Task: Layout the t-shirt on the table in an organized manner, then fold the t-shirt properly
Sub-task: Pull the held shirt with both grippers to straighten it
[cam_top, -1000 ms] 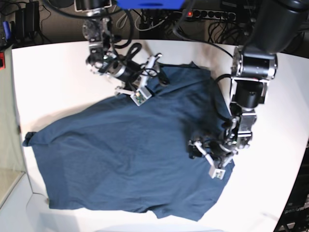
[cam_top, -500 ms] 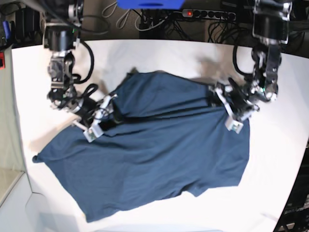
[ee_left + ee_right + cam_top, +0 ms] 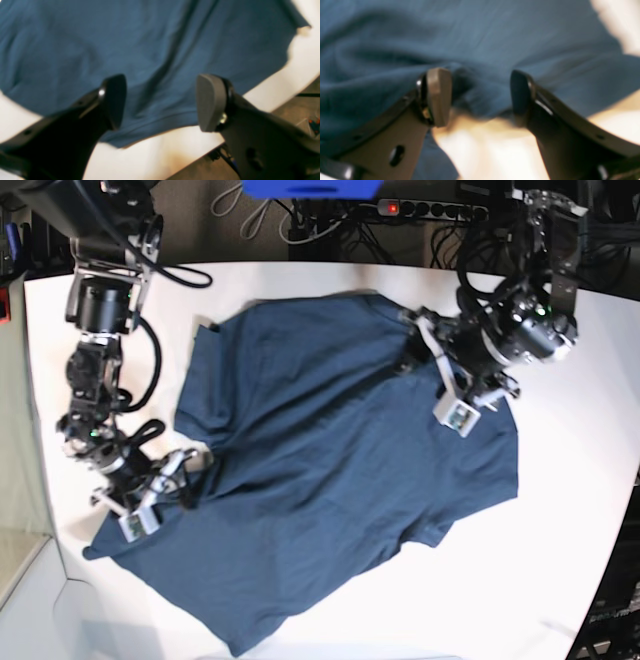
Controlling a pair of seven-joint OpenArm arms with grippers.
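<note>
The t-shirt (image 3: 330,470) lies spread across the middle of the counter (image 3: 560,580), skewed, with its long axis running from about 1 o'clock to 7 o'clock in the base view. One corner reaches the 7 o'clock edge region, and soft ridges cross the cloth.

The left gripper (image 3: 455,380) sits over the shirt's 2 o'clock edge. Its wrist view shows the fingers (image 3: 115,100) spread wide, with nothing between them and the hem below. The right gripper (image 3: 160,485) is at the shirt's 9 o'clock edge. Its fingers (image 3: 438,96) are also spread, and a bunched fold of cloth sits in the gap without being pinched.

Judged state: layout is unfinished, since the garment is neither squared nor flat.

Risks from here:
- Closing on the bunched fold may trap more than one layer, so a pull would drag the whole body instead of flattening the edge.
- Uneven pulls from the two sides could rotate the shirt further.
- The cloth near 7 o'clock lies close to the counter edge and could slide off.
</note>
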